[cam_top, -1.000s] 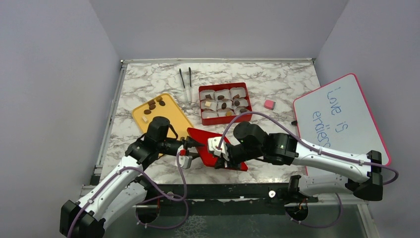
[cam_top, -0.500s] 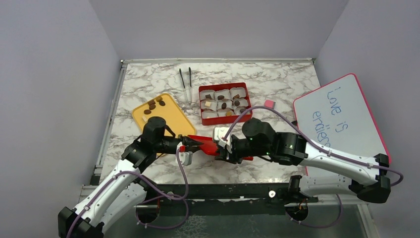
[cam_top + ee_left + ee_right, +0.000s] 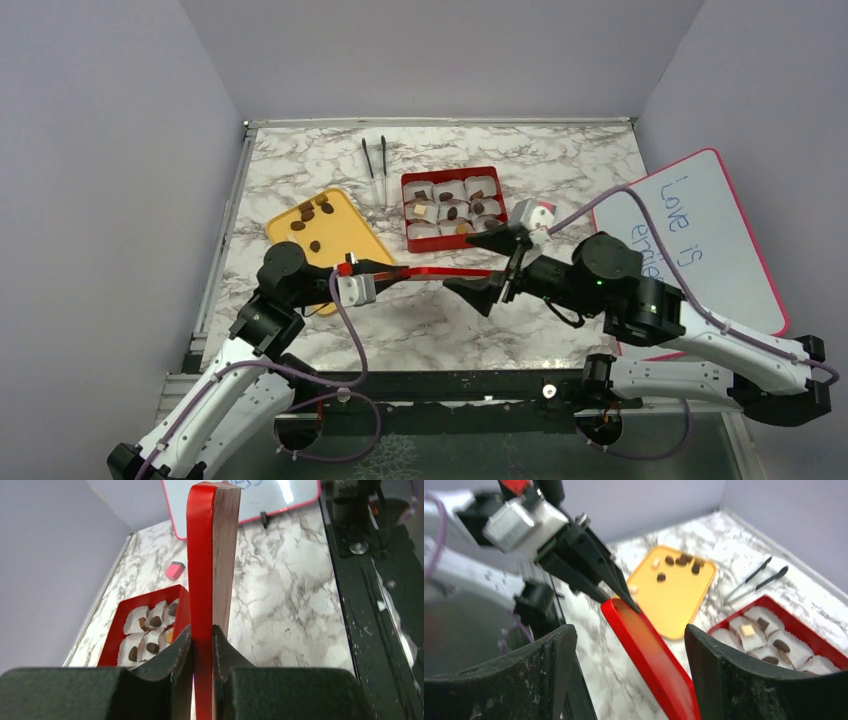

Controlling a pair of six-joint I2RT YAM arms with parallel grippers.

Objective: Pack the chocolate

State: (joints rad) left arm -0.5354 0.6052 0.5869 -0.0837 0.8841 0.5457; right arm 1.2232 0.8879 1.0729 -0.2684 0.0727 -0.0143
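My left gripper [image 3: 385,272] [image 3: 202,630] is shut on one edge of the flat red lid [image 3: 440,272] [image 3: 202,555] [image 3: 649,650] and holds it above the table. The lid's other end lies between the wide-open jaws of my right gripper [image 3: 487,268] [image 3: 624,630], which do not touch it. Chocolate pieces [image 3: 452,212] [image 3: 780,645] sit in white paper cups inside the red box [image 3: 495,182] [image 3: 112,640]. More dark and pale chocolate [image 3: 308,213] [image 3: 679,560] lies on the yellow tray [image 3: 345,240] [image 3: 674,600].
Black tongs [image 3: 375,165] [image 3: 756,577] lie behind the tray. A small pink block [image 3: 174,570] sits right of the red box. A pink-framed whiteboard [image 3: 700,240] covers the table's right side. Grey walls close in the left, back and right.
My right gripper opened and rose. My left gripper shut on the lid and pulled it up, lifting it off the table.
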